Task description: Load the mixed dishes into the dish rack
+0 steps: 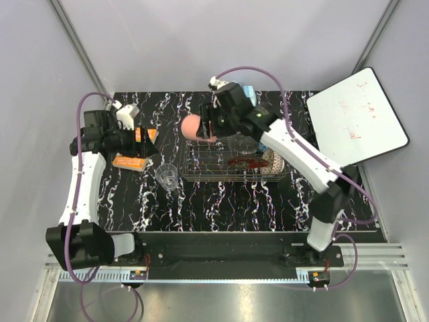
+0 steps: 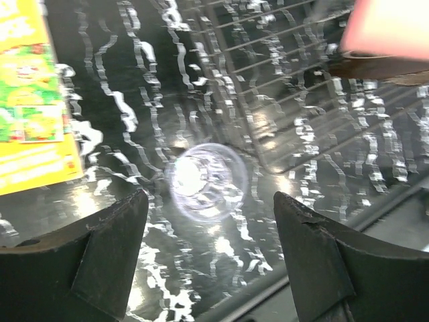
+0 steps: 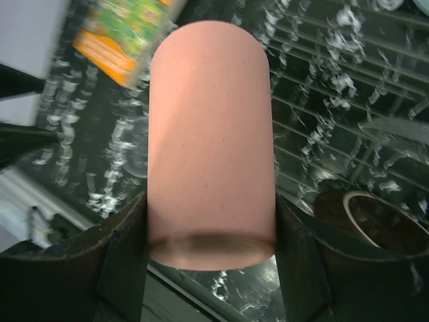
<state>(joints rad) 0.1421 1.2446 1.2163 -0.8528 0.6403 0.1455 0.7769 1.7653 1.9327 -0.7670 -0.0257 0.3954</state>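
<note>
Between the right jaws, matte pink cup (image 3: 211, 134)

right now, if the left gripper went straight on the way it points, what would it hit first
Most likely the clear glass tumbler, standing on the table beside the dish rack: it sits roughly centred ahead of the open left gripper. Depth is hard to judge, but nothing shows in between.

Robotics lab test cell, plain grey enclosure walls (image 1: 201, 40), left arm (image 1: 79, 188) and right arm (image 1: 301, 157) bolted to aluminium rail (image 1: 221, 274), black marbled tabletop (image 1: 221, 201), purple cabling (image 1: 84, 111), whiteboard (image 1: 357, 117) with red marker notes.
</note>
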